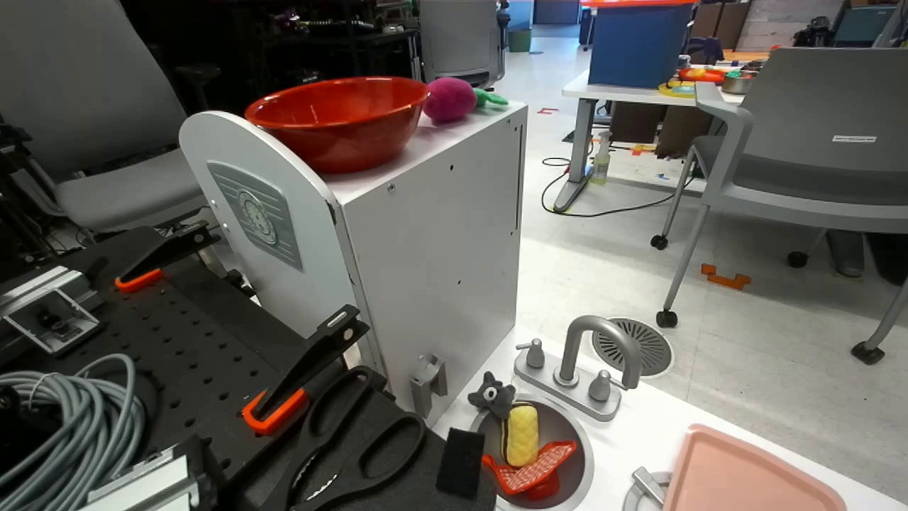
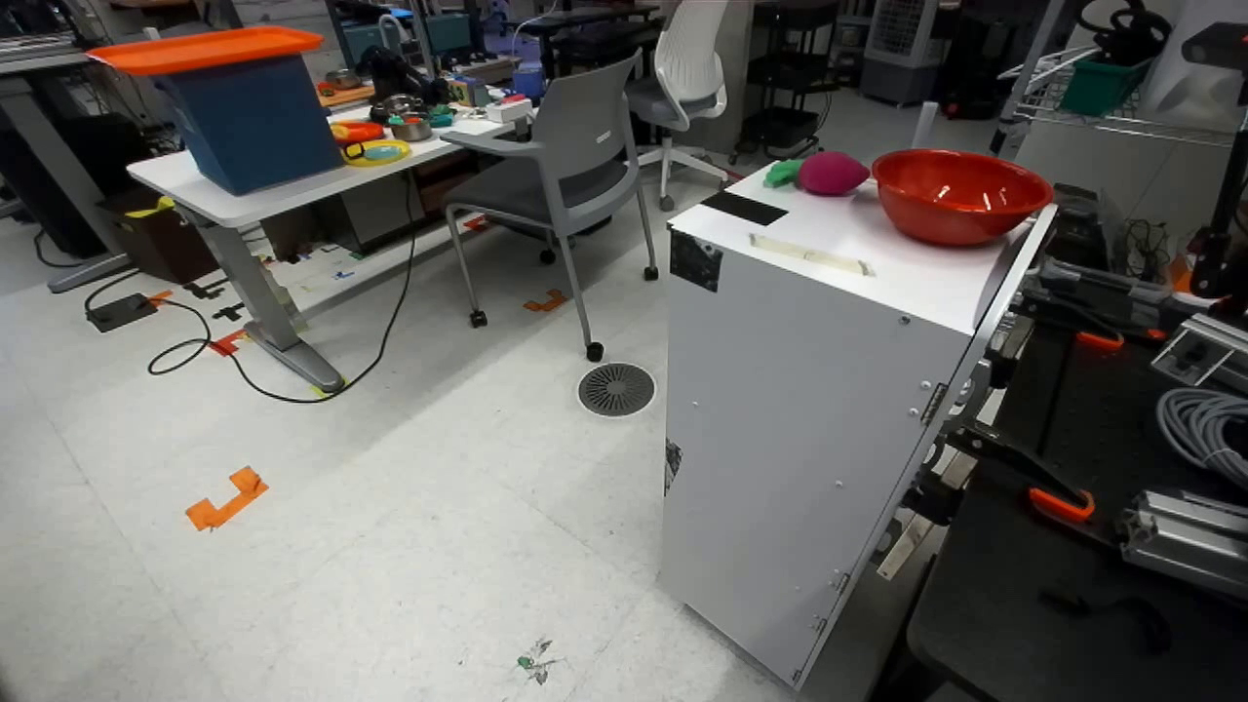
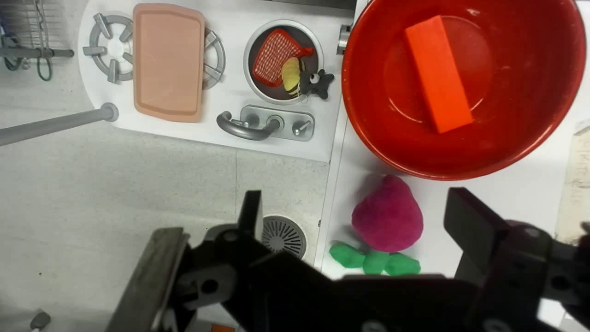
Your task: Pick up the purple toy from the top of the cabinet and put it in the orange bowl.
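The purple toy [image 3: 387, 214], a magenta plush with green leaves [image 3: 375, 262], lies on the white top of the cabinet [image 2: 780, 419]. Right beside it sits the wide orange bowl [image 3: 507, 147], glossy red-orange, holding an orange block [image 3: 440, 74]. Both exterior views show the toy [image 1: 449, 99] next to the bowl [image 2: 960, 195]. My gripper [image 3: 357, 198] appears only in the wrist view, open wide above the cabinet. Seen from there, the toy lies between the two fingers, touching neither, and nothing is held.
A toy sink [image 3: 283, 94] with a faucet [image 3: 251, 131] adjoins the cabinet, along with a pink tray [image 3: 168, 62]. A black work table [image 1: 191, 355] with clamps stands on the cabinet's rounded-panel side. A grey chair [image 2: 585, 146] is farther off.
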Available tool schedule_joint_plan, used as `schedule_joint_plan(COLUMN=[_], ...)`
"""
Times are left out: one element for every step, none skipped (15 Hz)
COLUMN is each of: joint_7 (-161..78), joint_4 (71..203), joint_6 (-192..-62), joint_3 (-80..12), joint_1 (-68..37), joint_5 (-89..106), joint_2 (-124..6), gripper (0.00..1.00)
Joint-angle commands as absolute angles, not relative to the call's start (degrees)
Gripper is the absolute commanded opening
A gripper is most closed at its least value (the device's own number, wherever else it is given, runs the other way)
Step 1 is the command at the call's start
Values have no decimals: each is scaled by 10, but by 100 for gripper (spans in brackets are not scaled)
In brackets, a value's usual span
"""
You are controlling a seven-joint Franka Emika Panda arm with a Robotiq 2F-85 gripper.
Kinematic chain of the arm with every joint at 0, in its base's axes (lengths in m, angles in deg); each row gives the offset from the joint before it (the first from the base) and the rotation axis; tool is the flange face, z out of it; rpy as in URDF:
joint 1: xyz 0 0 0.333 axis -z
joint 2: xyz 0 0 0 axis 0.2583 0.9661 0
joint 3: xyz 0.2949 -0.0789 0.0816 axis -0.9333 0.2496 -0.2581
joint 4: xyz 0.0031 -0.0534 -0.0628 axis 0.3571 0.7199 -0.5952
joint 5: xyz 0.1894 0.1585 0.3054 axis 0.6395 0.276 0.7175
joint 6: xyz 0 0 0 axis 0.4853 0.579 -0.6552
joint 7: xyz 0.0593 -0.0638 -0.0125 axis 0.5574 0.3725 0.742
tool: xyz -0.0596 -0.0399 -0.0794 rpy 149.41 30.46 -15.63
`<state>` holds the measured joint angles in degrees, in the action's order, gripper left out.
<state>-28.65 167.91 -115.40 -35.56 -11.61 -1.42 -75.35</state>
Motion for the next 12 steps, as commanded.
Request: schedule_joint_plan(joint_7=[-305, -309, -318, -326, -330, -340, -348, -353, -352, -335, -317, -295], joint_4=[1646, 1640, 1634, 1629, 1625, 1621, 1616, 1613, 1610, 1612, 1614, 1615], joint_6=[-1159, -1156, -1155, -1162, -1168, -1178, -1183, -1190, -1196, -1214, -1233, -1253], joint_3=[-349, -349, -348, -348, -348, -348, -348, -348, -349, -351, -354, -359], joint_1=[-113, -113, -113, -113, -113, -114, -115, -115, -114, -112, -110, -109], joint_5=[-3, 0, -1, -2, -1, -6, -8, -6, 0, 18, 41, 69], joint_2=[-719, -711, -704, -698, -692, -687, -681, -674, -670, -667, -665, -662], gripper=[100, 100, 100, 100, 100, 100, 100, 100, 100, 100, 100, 100])
